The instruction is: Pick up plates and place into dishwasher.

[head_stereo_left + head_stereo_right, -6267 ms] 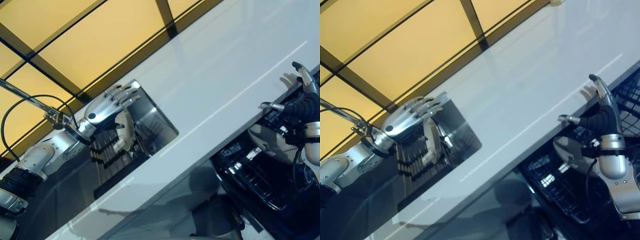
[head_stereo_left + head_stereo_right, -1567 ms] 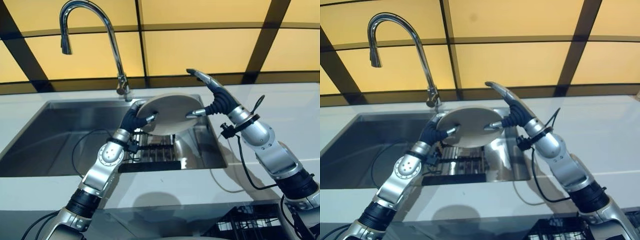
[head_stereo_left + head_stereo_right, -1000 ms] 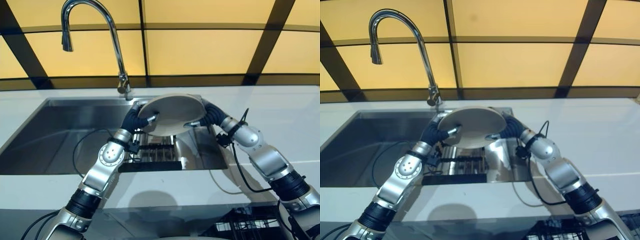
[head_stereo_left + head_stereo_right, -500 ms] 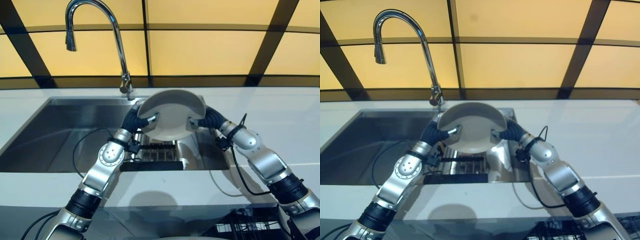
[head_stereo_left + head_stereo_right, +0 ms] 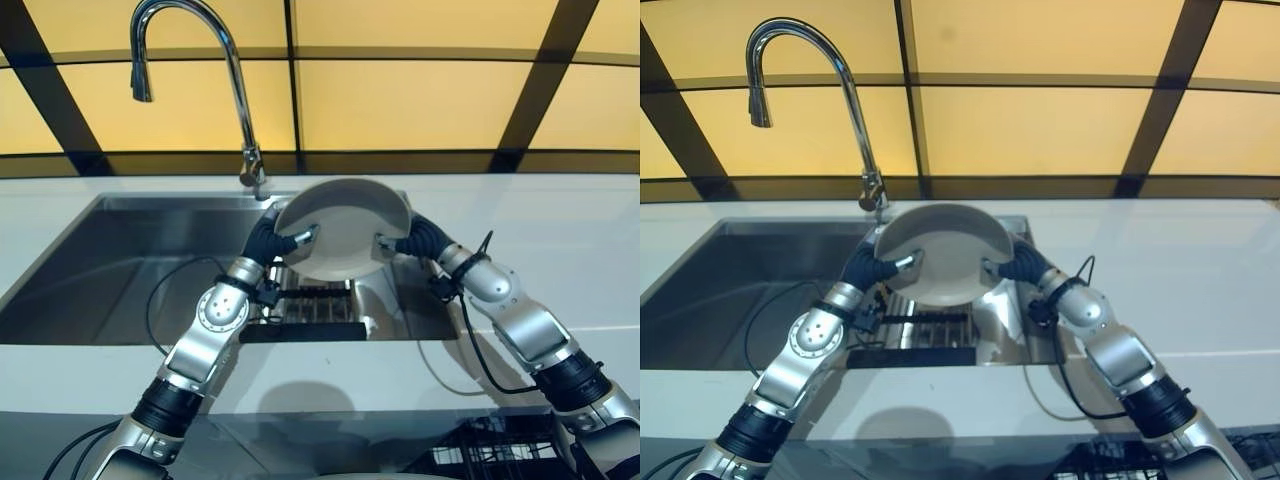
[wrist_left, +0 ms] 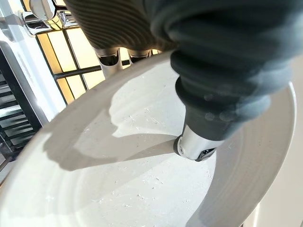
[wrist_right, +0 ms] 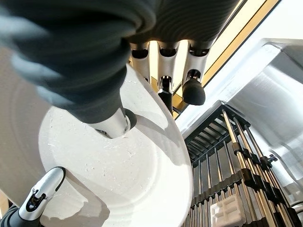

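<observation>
A round white plate [image 5: 343, 225] hangs tilted above the sink, its face turned toward me. My left hand [image 5: 268, 238] grips its left rim, thumb [image 6: 195, 144] on the face and fingers behind the edge. My right hand [image 5: 420, 240] grips the right rim the same way, thumb [image 7: 112, 126] pressed on the plate [image 7: 109, 175] with the fingers [image 7: 193, 91] behind it. The plate [image 6: 137, 194] carries fine scratches or crumbs. Both hands are shut on it.
Below the plate a dark dish rack [image 5: 310, 302] stands in the steel sink [image 5: 110, 270]. A tall curved faucet [image 5: 205, 40] rises behind. White countertop [image 5: 570, 230] runs to the right. A black dishwasher rack [image 5: 500, 458] shows at the lower right edge.
Over the last second my right hand moved onto the plate's right rim and took hold of it, and the plate tipped its face toward me. Almost nothing has moved in the last half second.
</observation>
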{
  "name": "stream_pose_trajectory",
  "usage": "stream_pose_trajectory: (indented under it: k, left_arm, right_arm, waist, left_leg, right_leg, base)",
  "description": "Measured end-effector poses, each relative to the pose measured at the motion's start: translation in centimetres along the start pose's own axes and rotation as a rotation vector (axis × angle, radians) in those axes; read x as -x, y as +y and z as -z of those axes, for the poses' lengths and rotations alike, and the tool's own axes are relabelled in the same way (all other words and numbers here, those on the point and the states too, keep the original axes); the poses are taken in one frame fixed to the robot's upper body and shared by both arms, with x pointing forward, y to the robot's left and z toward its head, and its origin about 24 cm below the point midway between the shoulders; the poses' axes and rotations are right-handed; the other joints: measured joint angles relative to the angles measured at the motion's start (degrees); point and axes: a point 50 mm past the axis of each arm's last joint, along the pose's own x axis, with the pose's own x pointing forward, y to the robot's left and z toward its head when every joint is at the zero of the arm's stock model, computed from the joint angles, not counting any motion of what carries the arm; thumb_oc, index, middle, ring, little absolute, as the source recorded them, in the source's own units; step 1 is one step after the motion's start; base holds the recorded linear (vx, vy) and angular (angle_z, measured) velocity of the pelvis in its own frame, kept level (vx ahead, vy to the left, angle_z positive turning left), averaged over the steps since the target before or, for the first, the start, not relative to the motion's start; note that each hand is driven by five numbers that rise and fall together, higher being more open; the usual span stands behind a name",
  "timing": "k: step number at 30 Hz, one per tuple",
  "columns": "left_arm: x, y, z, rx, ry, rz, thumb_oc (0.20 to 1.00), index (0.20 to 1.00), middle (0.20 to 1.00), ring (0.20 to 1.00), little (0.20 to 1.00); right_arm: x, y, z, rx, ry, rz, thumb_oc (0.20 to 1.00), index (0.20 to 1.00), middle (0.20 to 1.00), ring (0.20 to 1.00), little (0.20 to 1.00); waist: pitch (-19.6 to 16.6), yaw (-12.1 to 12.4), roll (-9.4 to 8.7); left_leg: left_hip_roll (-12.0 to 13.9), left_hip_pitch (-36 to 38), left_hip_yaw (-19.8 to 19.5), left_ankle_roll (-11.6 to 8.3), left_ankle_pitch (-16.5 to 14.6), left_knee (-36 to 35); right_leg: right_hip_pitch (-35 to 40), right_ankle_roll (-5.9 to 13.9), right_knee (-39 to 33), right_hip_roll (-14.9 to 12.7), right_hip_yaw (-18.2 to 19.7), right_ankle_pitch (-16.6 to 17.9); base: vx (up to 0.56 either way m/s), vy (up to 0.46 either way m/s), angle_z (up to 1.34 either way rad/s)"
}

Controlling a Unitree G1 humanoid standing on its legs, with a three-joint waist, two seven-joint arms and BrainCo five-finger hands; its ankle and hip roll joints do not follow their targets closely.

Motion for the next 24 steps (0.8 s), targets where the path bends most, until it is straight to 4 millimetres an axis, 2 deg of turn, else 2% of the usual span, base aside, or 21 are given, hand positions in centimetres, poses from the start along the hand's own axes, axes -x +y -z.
stream_pose_trajectory:
  k: [3, 9, 11, 16, 24]
  left_arm:
    - [-0.1, -0.1, 0.1, 0.022, 0.014, -0.023, 1.0, 1.0, 1.0, 1.0, 1.0]
    - [-0.2, -0.2, 0.1, 0.075, 0.016, -0.057, 1.0, 1.0, 1.0, 1.0, 1.0]
    - [-0.2, 0.0, 0.1, 0.097, 0.017, -0.075, 1.0, 1.0, 1.0, 1.0, 1.0]
    - [-0.2, 0.7, 0.1, 0.134, 0.014, -0.113, 1.0, 1.0, 1.0, 1.0, 1.0]
    - [-0.1, 1.5, 0.0, 0.164, 0.013, -0.146, 1.0, 1.0, 1.0, 1.0, 1.0]
  right_arm:
    - [0.0, -0.3, -0.1, 0.0, -0.007, 0.03, 0.2, 0.2, 0.2, 0.2, 0.2]
    - [0.6, -3.0, -0.4, 0.001, -0.018, 0.183, 0.2, 0.2, 0.2, 0.2, 0.2]
    - [0.7, -3.5, -0.4, 0.004, -0.019, 0.211, 0.2, 0.2, 0.2, 0.2, 0.2]
    - [1.6, -5.5, -0.4, 0.032, -0.011, 0.3, 0.2, 0.2, 0.2, 0.2, 0.2]
    - [3.3, -8.6, -0.5, 0.103, 0.008, 0.462, 0.2, 0.2, 0.2, 0.2, 0.2]
  waist:
    - [0.01, -0.13, -0.01]
    - [0.04, -0.46, -0.05]
    - [0.07, -1.36, -0.1]
    - [0.12, -1.84, -0.06]
    - [0.15, -4.55, -0.03]
  left_leg:
    - [0.01, 0.3, 0.49, 0.0, 0.0, -0.22]
    - [-0.01, 0.39, 1.11, 0.02, -0.01, -0.48]
    - [-0.01, 0.42, 1.57, 0.02, -0.01, -0.52]
    - [0.04, 0.4, 3.27, 0.04, -0.03, -0.56]
    - [0.01, 0.44, 5.09, 0.05, -0.03, -0.59]
  right_leg:
    - [-0.03, 0.04, 0.0, 0.04, 0.4, 0.03]
    - [-0.46, 0.08, 0.0, 0.17, 1.25, 0.12]
    - [-0.64, 0.08, 0.0, 0.21, 1.57, 0.19]
    - [-1.6, 0.0, 0.0, 0.51, 3.3, 0.71]
    - [-2.45, -0.02, -0.02, 0.8, 5.19, 1.38]
  base:
    - [-0.04, -0.006, -0.07]
    - [-0.04, 0.002, -0.07]
    - [-0.04, 0.004, -0.11]
    - [-0.03, 0.005, -0.17]
    - [-0.03, 0.005, -0.12]
